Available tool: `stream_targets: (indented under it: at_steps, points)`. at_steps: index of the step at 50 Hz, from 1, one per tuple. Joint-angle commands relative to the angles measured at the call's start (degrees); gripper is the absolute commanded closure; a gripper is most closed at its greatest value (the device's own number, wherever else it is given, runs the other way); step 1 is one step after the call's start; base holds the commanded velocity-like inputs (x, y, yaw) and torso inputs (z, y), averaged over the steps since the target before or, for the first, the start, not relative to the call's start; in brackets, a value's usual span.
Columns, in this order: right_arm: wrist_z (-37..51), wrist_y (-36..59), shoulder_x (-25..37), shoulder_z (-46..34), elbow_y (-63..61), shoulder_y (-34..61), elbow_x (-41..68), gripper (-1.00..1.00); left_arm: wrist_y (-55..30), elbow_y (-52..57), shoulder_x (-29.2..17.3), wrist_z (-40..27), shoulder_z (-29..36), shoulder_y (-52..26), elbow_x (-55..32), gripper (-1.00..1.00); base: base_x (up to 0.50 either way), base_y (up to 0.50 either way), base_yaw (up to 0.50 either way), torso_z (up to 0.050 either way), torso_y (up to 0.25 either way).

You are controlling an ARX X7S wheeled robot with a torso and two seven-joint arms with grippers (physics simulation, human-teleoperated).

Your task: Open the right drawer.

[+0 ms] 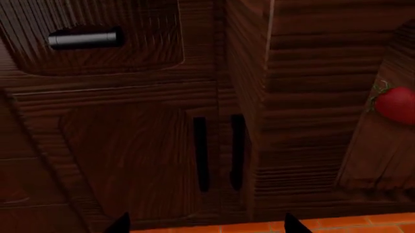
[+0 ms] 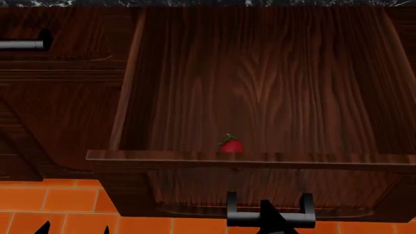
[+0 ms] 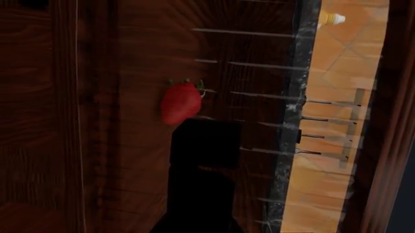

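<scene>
The right drawer [image 2: 195, 157] stands pulled far out in the head view, its dark wood floor bare except for a red strawberry [image 2: 231, 145] just behind the front panel. The dark grey bar handle [image 2: 302, 217] on two black posts sits low on the front. My right gripper [image 2: 268, 214] is at the middle of that handle and looks shut on it; in the right wrist view it is a dark mass [image 3: 198, 194] below the strawberry [image 3: 180, 102]. My left gripper [image 1: 207, 225] is open and empty, low near the floor, left of the drawer [image 2: 73, 229].
The left drawer with a dark grey handle [image 2: 19, 45] is shut; it also shows in the left wrist view [image 1: 84, 39]. Cabinet doors with vertical black handles [image 1: 201, 153] stand below it. Orange tile floor [image 2: 52, 200] lies in front. A marbled countertop edge [image 2: 195, 2] runs above.
</scene>
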Motion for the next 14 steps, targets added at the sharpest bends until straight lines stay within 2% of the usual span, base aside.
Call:
stream_targets:
  at_steps: [1, 14]
  points:
    - [0.8, 1.0, -2.9, -3.6, -4.6, 0.7, -10.2, 1.0, 0.2, -0.4, 1.0, 1.7, -1.3, -0.1, 0.1, -1.0, -0.18, 0.0, 0.0, 0.0, 0.0]
    - [1.3, 0.9, -3.0, -3.7, -4.4, 0.5, -10.2, 1.0, 0.1, -0.1, 0.8, 1.5, -1.3, 0.0, -0.2, -1.0, -0.18, 0.0, 0.0, 0.001, 0.002]
